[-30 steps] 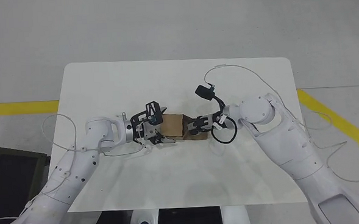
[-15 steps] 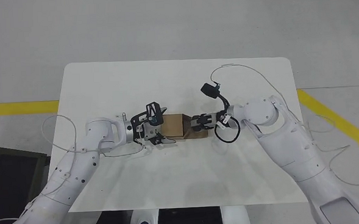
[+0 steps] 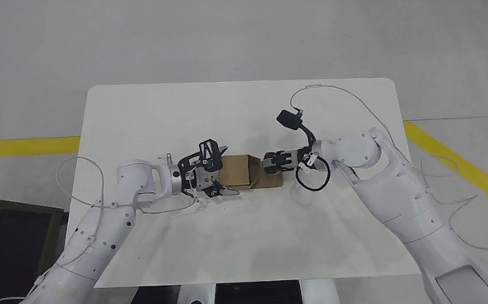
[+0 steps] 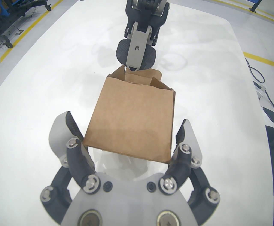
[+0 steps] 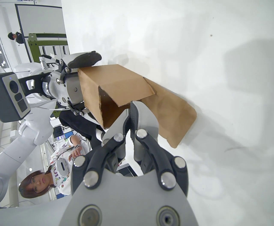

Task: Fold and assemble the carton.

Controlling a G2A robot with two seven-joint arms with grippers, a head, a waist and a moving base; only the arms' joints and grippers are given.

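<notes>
One matte brown cardboard carton [image 3: 247, 172], boxy w/ sharp creases, sits mid-way on the smooth white table [image 3: 225, 103] btwn both grippers; L gripper [image 4: 126, 119] spread wide, ribbed black pads [image 4: 71, 125] flanking the closed end's corners; opposite end open, thin flaps [image 5: 171, 119] splayed; R gripper [image 5: 130, 107] narrow, tips at a flap edge, pinch unclear.

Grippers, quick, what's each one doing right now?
Left gripper: jaws open around the carton.
Right gripper: jaws shut at the carton's open end, nothing clearly held.
</notes>
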